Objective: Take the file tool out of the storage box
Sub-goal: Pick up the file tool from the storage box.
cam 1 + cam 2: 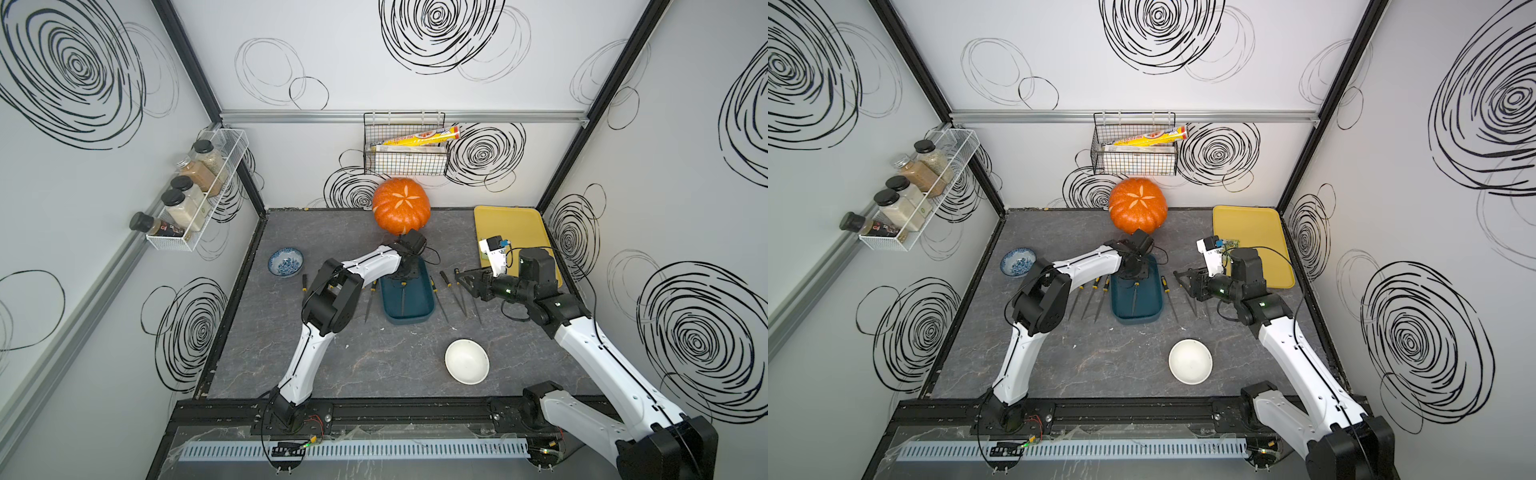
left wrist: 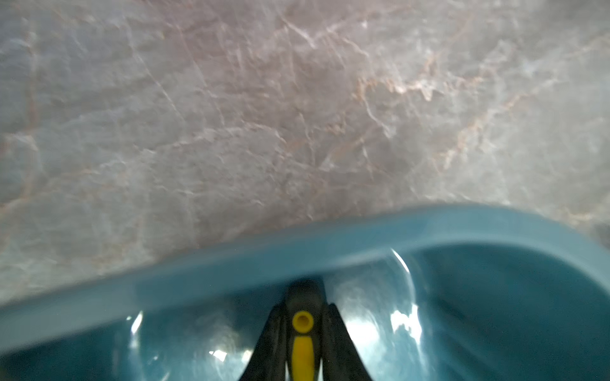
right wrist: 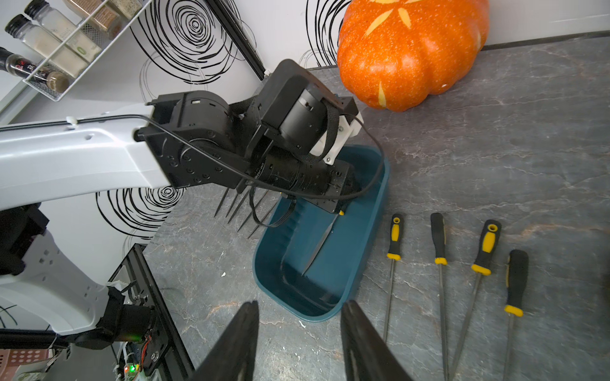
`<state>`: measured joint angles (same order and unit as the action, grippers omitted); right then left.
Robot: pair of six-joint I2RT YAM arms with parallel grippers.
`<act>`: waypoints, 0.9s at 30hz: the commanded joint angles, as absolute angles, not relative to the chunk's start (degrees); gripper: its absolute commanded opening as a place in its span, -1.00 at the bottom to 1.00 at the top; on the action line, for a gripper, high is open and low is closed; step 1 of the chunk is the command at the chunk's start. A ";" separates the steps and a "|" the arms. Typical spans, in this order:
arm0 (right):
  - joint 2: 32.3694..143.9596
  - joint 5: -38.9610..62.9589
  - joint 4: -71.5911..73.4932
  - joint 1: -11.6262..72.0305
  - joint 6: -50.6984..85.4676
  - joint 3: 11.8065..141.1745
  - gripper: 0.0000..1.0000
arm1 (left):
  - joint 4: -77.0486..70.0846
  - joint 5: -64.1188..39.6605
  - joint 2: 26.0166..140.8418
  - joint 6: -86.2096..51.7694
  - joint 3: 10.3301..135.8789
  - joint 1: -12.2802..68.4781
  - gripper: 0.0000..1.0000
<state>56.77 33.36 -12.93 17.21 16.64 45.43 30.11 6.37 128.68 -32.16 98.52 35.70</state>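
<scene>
The storage box (image 1: 408, 321) is a dark teal bin in the middle of the table, seen in both top views (image 1: 1137, 319). One file tool (image 1: 403, 300) with a black-and-yellow handle lies inside it, its blade pointing toward the front. My left gripper (image 1: 405, 276) reaches down into the far end of the box. In the left wrist view its fingers (image 2: 331, 316) press on both sides of the handle (image 2: 303, 346), just inside the box rim (image 2: 297, 257). My right gripper (image 3: 300, 305) hovers open and empty to the right of the box (image 3: 363, 231).
Several files (image 3: 440, 240) lie on the table right of the box, and more (image 1: 370, 303) lie to its left, partly under my left arm. An orange pumpkin (image 1: 401, 205) stands behind the box. There is a yellow tray (image 1: 511, 224) at back right, a white bowl (image 1: 466, 360) in front and a blue bowl (image 1: 285, 262) at left.
</scene>
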 commanded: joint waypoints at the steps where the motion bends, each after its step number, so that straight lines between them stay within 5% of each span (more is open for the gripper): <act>1: 55.90 36.48 -7.95 17.23 18.05 43.24 -0.08 | 18.47 1.74 116.43 -28.90 92.61 36.96 -1.00; 14: 54.41 56.73 16.64 17.76 29.72 33.78 0.35 | -5.59 -6.23 86.39 -29.24 70.44 39.29 -1.00; 27: 67.24 48.25 13.77 28.36 25.56 40.40 0.25 | -8.08 -8.18 80.54 -30.30 63.73 39.30 -1.00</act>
<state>65.06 50.81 15.22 27.92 28.64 37.30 -3.99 -7.49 83.09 -29.82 64.64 39.11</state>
